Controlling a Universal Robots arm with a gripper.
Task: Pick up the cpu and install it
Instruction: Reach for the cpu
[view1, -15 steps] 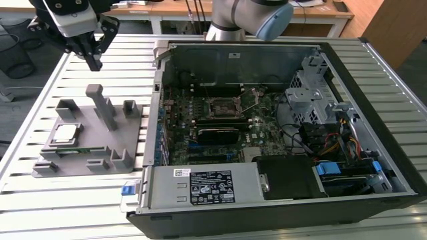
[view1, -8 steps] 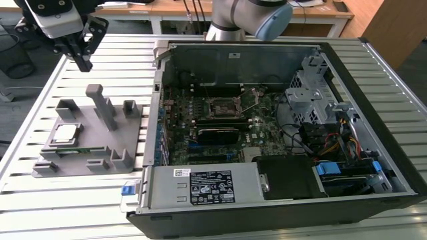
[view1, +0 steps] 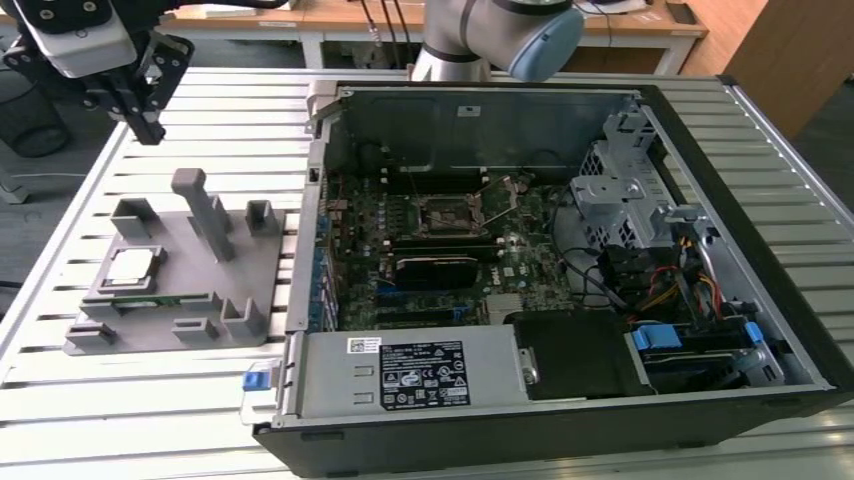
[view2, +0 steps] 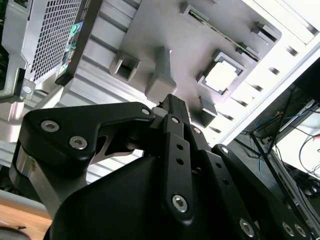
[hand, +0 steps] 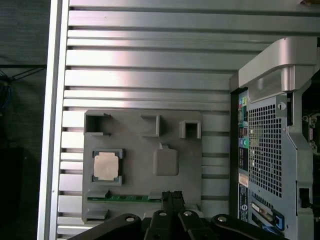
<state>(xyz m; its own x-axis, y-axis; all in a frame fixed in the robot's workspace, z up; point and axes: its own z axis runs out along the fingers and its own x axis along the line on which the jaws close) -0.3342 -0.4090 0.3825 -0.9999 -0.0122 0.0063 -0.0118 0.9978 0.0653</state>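
A: Where was the cpu (view1: 130, 266)?

B: Sat in its pocket on the grey jig (view1: 180, 285), by the worktop (view1: 134, 400) edge on the exterior view's left. Not lifted, nothing touching it. A green RAM stick (hand: 125, 198) lay in a slot just beside it.

A: And the tool (view1: 147, 132)?

B: Up in the air over the worktop's far corner on that same side, well apart from the cpu. Fingers were pinched together w/ nothing between them, same in both wrist views.

A: Socket?

B: On the board inside the open case (view1: 561, 440), socket (view1: 447, 212) looked bare.

A: What could've gone wrong from there?

B: IMO, a tool that came down clenched would've hit the lid, not straddled it. The jig's tall posts stood near the pocket and could've snagged a finger. The chip was thin, so an off-centre pinch might've tilted or dropped it. A tilted cpu at the socket risked bent pins.
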